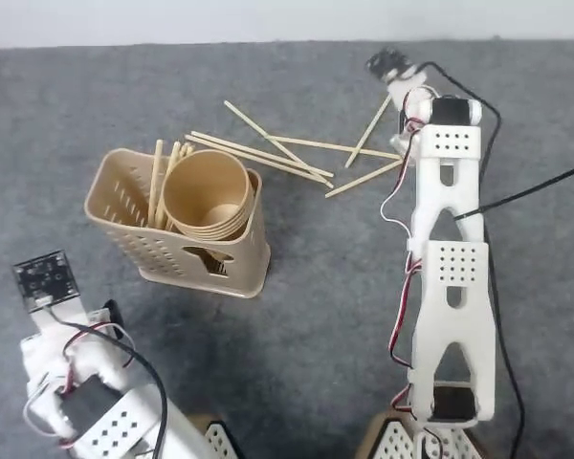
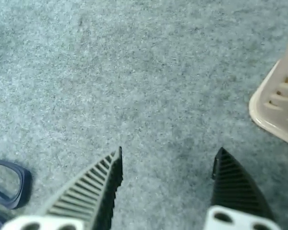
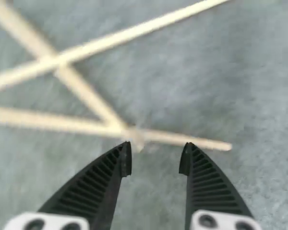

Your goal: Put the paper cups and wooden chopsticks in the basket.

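**Grey carpet: cups in the basket, loose sticks beyond it**

Grey carpet-like cloth (image 1: 316,316) over the whole table. Left of centre, standing upright: a beige slotted plastic basket (image 1: 163,251). Inside it, mouth-up, a nested stack of tan paper cups (image 1: 207,191). Beside the stack and also inside the basket, a few pale wooden chopsticks (image 1: 158,182) leaning on end.

Further back, just beyond the basket and running toward the far right: loose chopsticks (image 1: 268,153) of the same pale wood, lying flat on the cloth, several crossing one another.

White right arm stretched out to the far side of the table. Right gripper (image 3: 154,155) low over crossed sticks, its black ribbed fingers (image 3: 110,182) parted by a moderate gap. Nothing held between them; tips just beside one thin stick.

Left gripper (image 2: 170,153) at the table's near side, spread wide above bare cloth, gripping nothing. Rounded corner of the basket near it. On the other side, a dark blue curved rim (image 2: 9,184), too little visible to identify.
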Robot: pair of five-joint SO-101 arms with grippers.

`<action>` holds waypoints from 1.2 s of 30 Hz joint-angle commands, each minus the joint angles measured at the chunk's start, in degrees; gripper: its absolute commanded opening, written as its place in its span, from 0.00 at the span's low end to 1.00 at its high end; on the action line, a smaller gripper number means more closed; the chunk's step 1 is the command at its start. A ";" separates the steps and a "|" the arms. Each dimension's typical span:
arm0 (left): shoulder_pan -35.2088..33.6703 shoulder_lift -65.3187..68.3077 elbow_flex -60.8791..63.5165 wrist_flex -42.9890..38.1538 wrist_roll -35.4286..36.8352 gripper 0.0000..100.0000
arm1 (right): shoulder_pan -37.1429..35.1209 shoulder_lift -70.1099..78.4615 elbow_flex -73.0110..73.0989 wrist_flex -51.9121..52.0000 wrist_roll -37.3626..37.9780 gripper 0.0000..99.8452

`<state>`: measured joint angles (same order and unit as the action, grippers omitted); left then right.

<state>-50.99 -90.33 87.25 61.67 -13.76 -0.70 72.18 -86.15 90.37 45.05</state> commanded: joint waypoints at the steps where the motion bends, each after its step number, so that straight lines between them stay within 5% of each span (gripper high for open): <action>1: 0.18 -0.44 -0.40 -0.26 -0.53 0.29 | -0.40 -1.10 -5.36 7.96 12.92 0.18; 9: 0.18 -0.44 -0.31 -0.26 -0.53 0.29 | 0.40 1.01 -5.19 10.33 30.15 0.18; 19: 0.26 -0.44 -0.31 -0.26 -0.53 0.29 | 0.66 8.75 -3.25 0.13 34.73 0.17; 23: 0.26 -0.44 -0.31 -0.35 -0.53 0.29 | 0.22 10.68 -3.69 -1.27 34.90 0.00; 27: 0.26 -0.44 0.22 -1.67 -0.53 0.29 | 1.19 10.59 -3.78 -2.51 34.73 0.00; 36: 0.26 -0.44 0.31 -1.85 -0.53 0.29 | 4.53 2.68 -3.78 11.03 39.47 0.01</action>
<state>-50.90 -90.33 87.96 61.14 -13.76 0.97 79.47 -89.14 95.21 81.54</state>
